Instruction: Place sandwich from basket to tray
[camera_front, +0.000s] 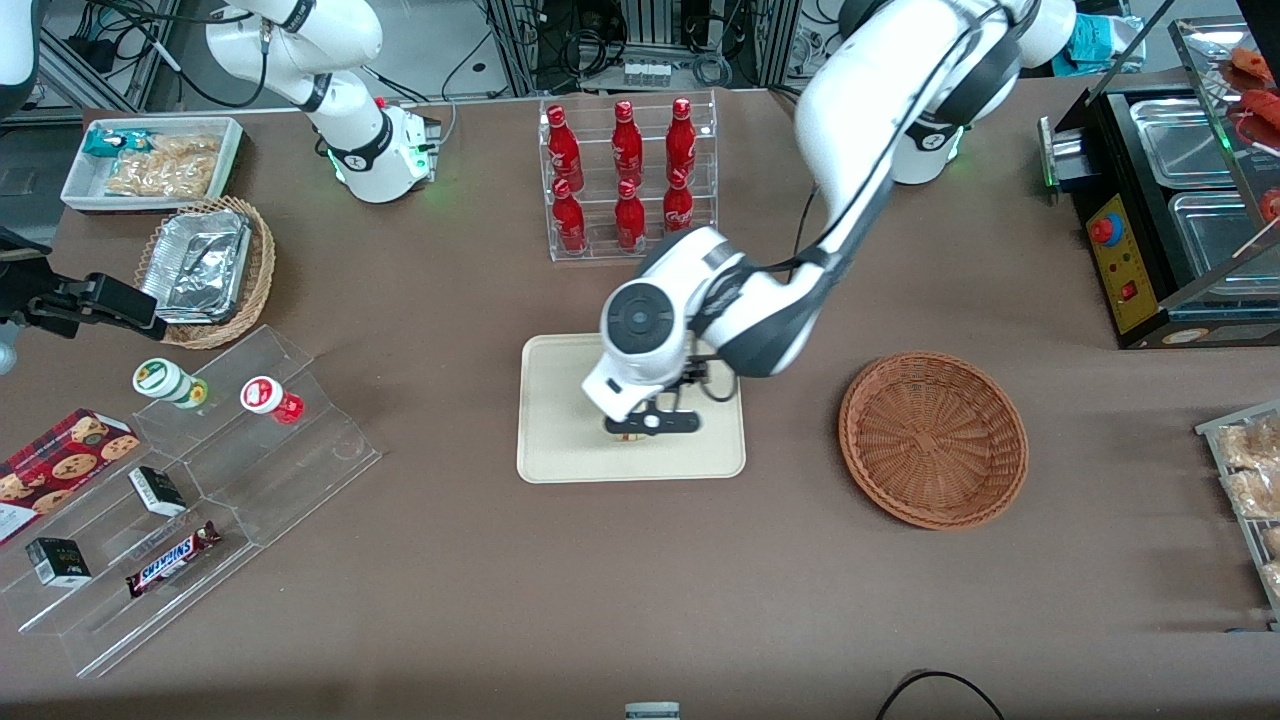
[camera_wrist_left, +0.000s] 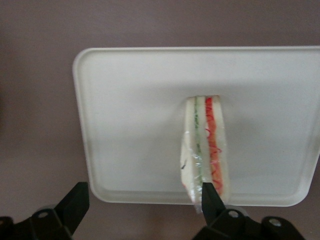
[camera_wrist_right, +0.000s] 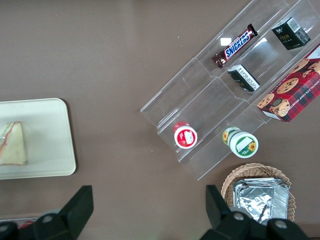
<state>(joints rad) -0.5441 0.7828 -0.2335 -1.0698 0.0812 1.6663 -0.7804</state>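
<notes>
Sandwich down on the tray, release step in hand.

I see the sandwich (camera_wrist_left: 205, 150) lying on the tray (camera_front: 560, 460) near its middle; my tool (camera_wrist_left: 142, 200) hangs released above it, basket (camera_front: 932, 437) empty; next I lift clear.

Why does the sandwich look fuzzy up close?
Left wrist view: the sandwich on the tray is soft, slightly out of focus, under the open gripper. Right wrist view: sharper. Front view: the arm nearly hides it.
</notes>
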